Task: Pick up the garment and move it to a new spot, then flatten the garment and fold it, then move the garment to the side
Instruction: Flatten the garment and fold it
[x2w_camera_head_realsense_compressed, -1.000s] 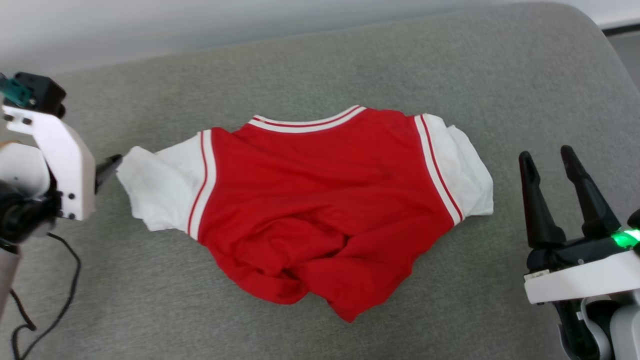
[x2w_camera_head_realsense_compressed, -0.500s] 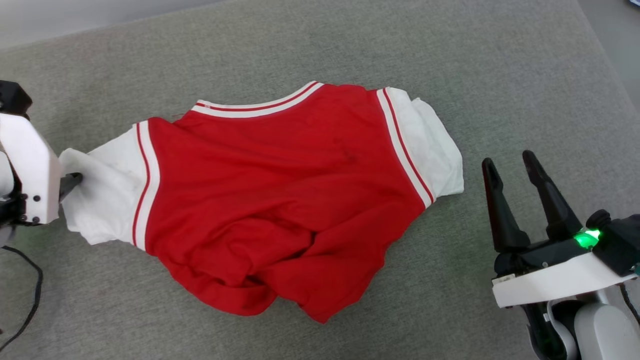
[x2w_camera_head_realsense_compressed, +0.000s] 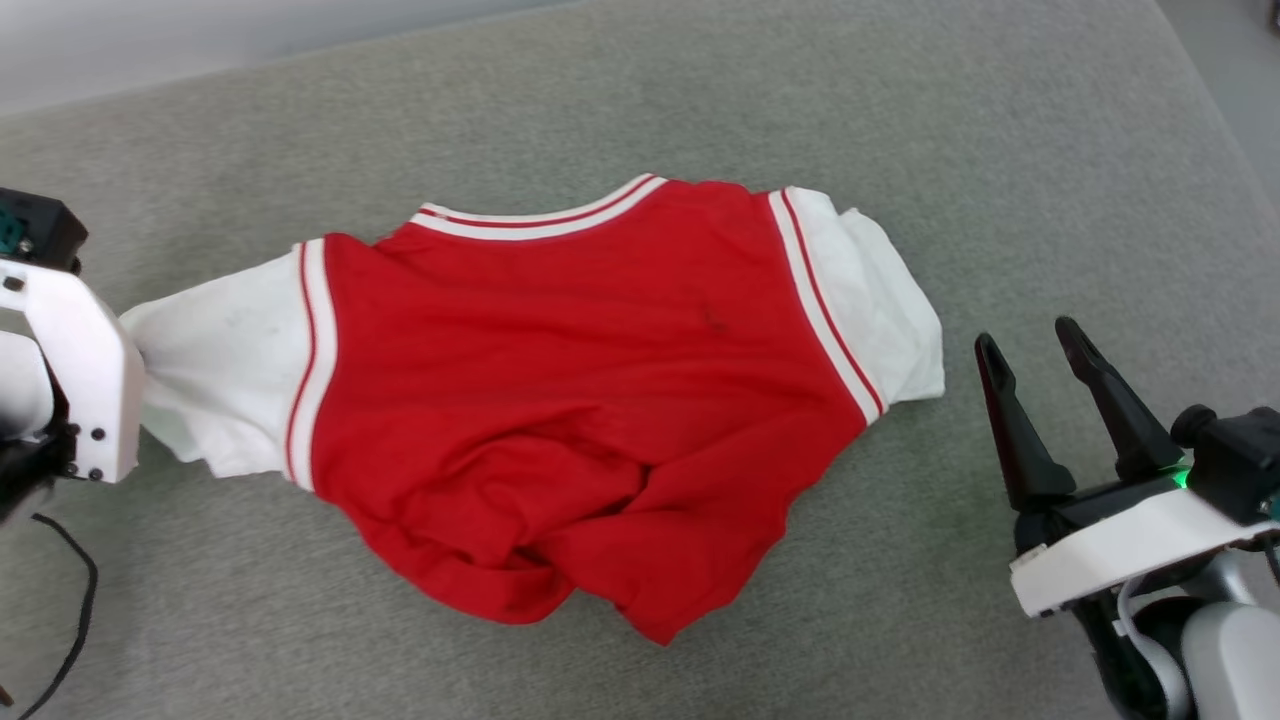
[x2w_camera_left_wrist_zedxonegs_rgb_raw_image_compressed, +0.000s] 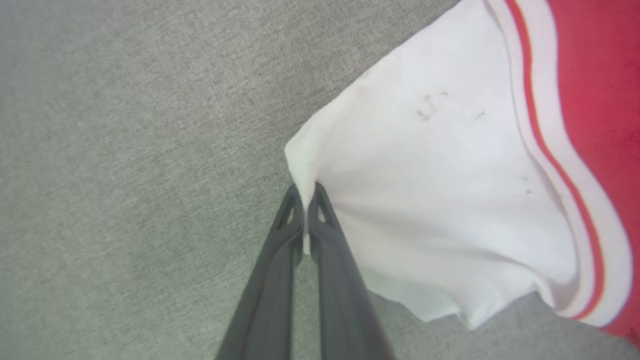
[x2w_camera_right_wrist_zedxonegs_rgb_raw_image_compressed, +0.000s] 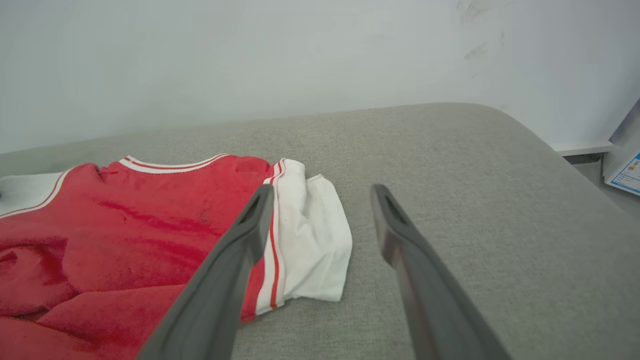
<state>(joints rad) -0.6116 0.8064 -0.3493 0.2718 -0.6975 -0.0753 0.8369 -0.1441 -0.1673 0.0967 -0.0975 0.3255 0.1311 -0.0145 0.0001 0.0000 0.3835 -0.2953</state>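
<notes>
The garment (x2w_camera_head_realsense_compressed: 580, 380) is a red shirt with white sleeves and striped trim, lying rumpled on the grey cushion (x2w_camera_head_realsense_compressed: 700, 90), its lower hem bunched up. In the left wrist view my left gripper (x2w_camera_left_wrist_zedxonegs_rgb_raw_image_compressed: 305, 192) is shut on the outer tip of the white sleeve (x2w_camera_left_wrist_zedxonegs_rgb_raw_image_compressed: 450, 190), which is drawn taut toward it. In the head view that gripper's fingers are hidden behind the white wrist housing (x2w_camera_head_realsense_compressed: 75, 370) at the far left. My right gripper (x2w_camera_head_realsense_compressed: 1027, 337) stands open to the right of the other sleeve (x2w_camera_head_realsense_compressed: 880, 290), apart from it. The right wrist view has the garment (x2w_camera_right_wrist_zedxonegs_rgb_raw_image_compressed: 125, 235) left of the open right gripper (x2w_camera_right_wrist_zedxonegs_rgb_raw_image_compressed: 322, 192).
A black cable (x2w_camera_head_realsense_compressed: 70, 620) hangs at the lower left beside the left arm. The cushion's rounded right edge (x2w_camera_right_wrist_zedxonegs_rgb_raw_image_compressed: 540, 140) drops off toward the floor, where a white labelled box (x2w_camera_right_wrist_zedxonegs_rgb_raw_image_compressed: 625, 170) stands. A pale wall (x2w_camera_right_wrist_zedxonegs_rgb_raw_image_compressed: 250, 60) rises behind the cushion.
My left gripper has closed on the sleeve tip, and the sleeve now stretches out flat toward it. The head camera has shifted. The right gripper stays open.
</notes>
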